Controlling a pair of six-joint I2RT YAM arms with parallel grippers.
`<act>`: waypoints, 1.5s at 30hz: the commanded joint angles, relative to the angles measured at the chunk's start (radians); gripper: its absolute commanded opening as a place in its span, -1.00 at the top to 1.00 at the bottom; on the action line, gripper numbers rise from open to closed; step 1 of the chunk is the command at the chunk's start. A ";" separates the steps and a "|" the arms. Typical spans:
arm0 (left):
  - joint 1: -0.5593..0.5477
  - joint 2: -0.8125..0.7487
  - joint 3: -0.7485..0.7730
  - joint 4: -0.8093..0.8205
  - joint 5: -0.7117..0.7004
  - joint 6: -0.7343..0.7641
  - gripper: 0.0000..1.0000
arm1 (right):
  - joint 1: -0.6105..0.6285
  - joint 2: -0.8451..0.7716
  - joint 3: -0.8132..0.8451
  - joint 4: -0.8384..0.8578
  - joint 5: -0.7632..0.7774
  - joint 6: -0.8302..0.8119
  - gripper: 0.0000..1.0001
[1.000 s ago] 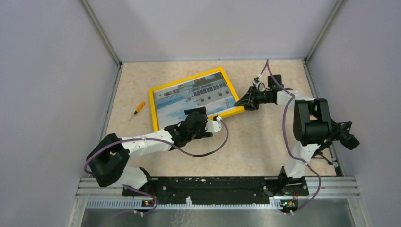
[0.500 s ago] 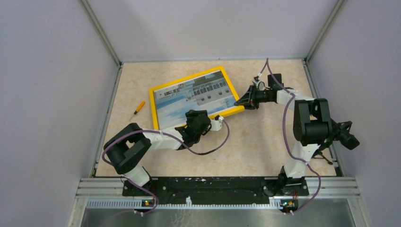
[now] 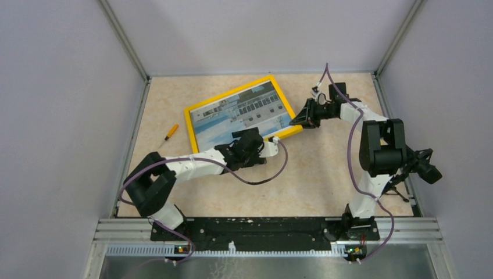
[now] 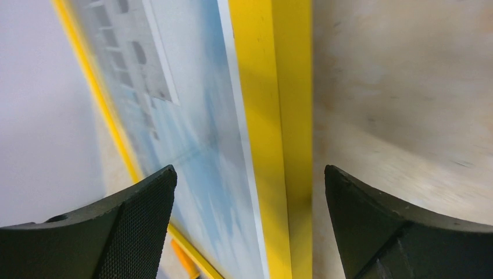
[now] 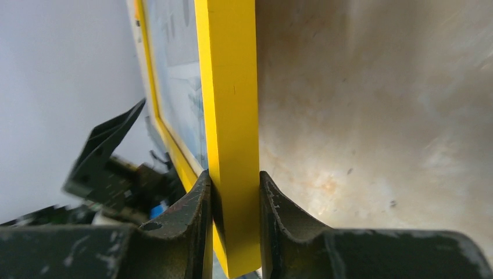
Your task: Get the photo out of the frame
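- Overhead, a beige mottled table [image 3: 325, 168] sat boxed in by plain pale grey walls [image 3: 58, 87] at 9, 12 and 3 o'clock, with a metal rail [image 3: 261, 229] at 6 o'clock.
- One frame [image 3: 228, 94] lay skewed toward 12 o'clock on the table. One photo [image 3: 238, 113] sat inside it, face up.
- One small orange-handled tool [image 3: 170, 132] lay at the frame's 9 o'clock, well apart from it.
- Two arms reached in. The left gripper [image 3: 247, 139] was at the frame's 6 o'clock edge and the right gripper [image 3: 299, 119] at its 3 o'clock corner.
- Only the left wrist view showed the left gripper [image 4: 247, 173] spread wide. The yellow border ran between its fingers [image 4: 145, 215], touching neither, and it held nothing.
- Only the right wrist view showed the right gripper [image 5: 232, 180] pinched onto the frame's yellow border, one finger against each face.
- Whether that corner was off the table, I could not tell.
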 commanded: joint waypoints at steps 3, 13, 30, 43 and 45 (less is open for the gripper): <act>0.054 -0.186 0.128 -0.304 0.447 -0.065 -0.97 | 0.022 0.036 0.084 -0.207 0.311 -0.272 1.00; 0.486 0.122 0.670 -0.647 0.914 -0.125 -0.94 | 0.034 -0.060 0.143 -0.354 0.164 -0.699 1.00; 0.695 0.603 1.007 -0.646 0.797 -0.221 -0.78 | 0.131 -0.063 0.214 -0.294 0.501 -0.827 1.00; 0.695 0.527 0.656 -0.608 0.787 -0.293 -0.16 | 0.172 0.232 0.527 -0.205 0.650 -0.727 0.57; 0.695 0.484 0.575 -0.589 0.802 -0.316 -0.13 | 0.177 0.290 0.630 -0.218 0.638 -0.693 0.23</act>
